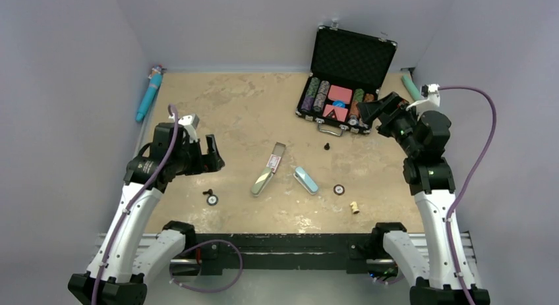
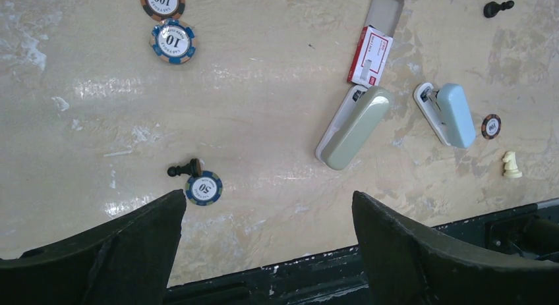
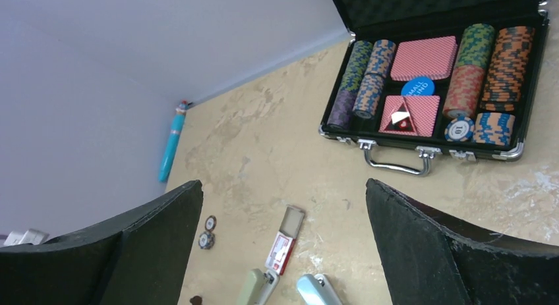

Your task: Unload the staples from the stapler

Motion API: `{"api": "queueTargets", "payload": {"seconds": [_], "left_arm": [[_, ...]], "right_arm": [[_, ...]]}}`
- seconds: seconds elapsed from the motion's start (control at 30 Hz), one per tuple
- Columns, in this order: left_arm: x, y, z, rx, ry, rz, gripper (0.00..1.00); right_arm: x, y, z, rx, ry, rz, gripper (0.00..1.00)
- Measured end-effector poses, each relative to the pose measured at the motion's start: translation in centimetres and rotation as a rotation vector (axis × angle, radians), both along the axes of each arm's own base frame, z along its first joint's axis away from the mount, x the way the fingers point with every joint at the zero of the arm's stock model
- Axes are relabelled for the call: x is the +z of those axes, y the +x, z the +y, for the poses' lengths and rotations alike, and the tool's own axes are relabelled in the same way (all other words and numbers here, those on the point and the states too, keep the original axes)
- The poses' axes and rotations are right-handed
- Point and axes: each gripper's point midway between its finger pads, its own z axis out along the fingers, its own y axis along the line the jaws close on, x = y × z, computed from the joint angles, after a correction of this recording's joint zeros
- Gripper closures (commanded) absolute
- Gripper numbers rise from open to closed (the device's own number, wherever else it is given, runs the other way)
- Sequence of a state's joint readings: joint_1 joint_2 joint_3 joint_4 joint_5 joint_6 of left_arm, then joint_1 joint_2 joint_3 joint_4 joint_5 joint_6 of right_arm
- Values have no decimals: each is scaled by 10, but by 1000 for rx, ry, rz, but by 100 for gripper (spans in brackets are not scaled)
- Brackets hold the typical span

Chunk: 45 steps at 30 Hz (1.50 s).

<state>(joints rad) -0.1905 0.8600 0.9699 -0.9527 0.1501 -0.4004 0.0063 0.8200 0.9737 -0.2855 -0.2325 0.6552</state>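
Note:
A sage-green stapler (image 1: 263, 180) lies shut in the middle of the table, also in the left wrist view (image 2: 356, 127) and the right wrist view (image 3: 254, 288). A light-blue stapler (image 1: 306, 180) lies just right of it (image 2: 448, 112). A small red-and-white box (image 1: 275, 159) with its tray slid out touches the green stapler's far end (image 2: 370, 51). No staples show. My left gripper (image 1: 212, 153) is open and empty, left of the staplers (image 2: 267, 199). My right gripper (image 1: 376, 110) is open and empty, raised near the case (image 3: 285, 185).
An open black poker chip case (image 1: 343, 81) stands at the back right. A thick teal tube (image 1: 149, 94) lies by the left wall. Loose chips (image 1: 212, 199) (image 1: 339, 189), black pawns (image 1: 326, 146) (image 1: 207, 192) and a white chess piece (image 1: 354, 207) are scattered about.

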Motion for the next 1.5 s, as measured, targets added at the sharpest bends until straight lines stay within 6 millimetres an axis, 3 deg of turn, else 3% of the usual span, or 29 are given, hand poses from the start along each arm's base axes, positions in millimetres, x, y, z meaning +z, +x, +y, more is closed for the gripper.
{"api": "queueTargets", "payload": {"seconds": [0.13, 0.33, 0.53, 0.8, 1.2, 1.37, 1.5], "left_arm": [[-1, -2, -2, -14, 15, -1, 0], [0, -3, 1, -2, 32, -12, 0], [2, -4, 9, 33, 54, -27, 0], [3, -5, 8, 32, 49, -26, 0], [-6, 1, -8, 23, -23, 44, 0], [-25, 6, -26, -5, -94, 107, 0], [-41, -1, -51, -102, -82, 148, 0]], "right_arm": [[1, -5, 8, 50, 8, -5, 1], [-15, -11, 21, 126, 22, 38, 1], [-12, -19, 28, 153, 3, 33, 3], [-3, -30, 85, 270, -146, 34, 5], [-60, -36, 139, 354, -296, 180, 6], [-74, -33, 143, 354, -320, 216, 6], [-83, -36, 141, 354, -321, 232, 6]]}}
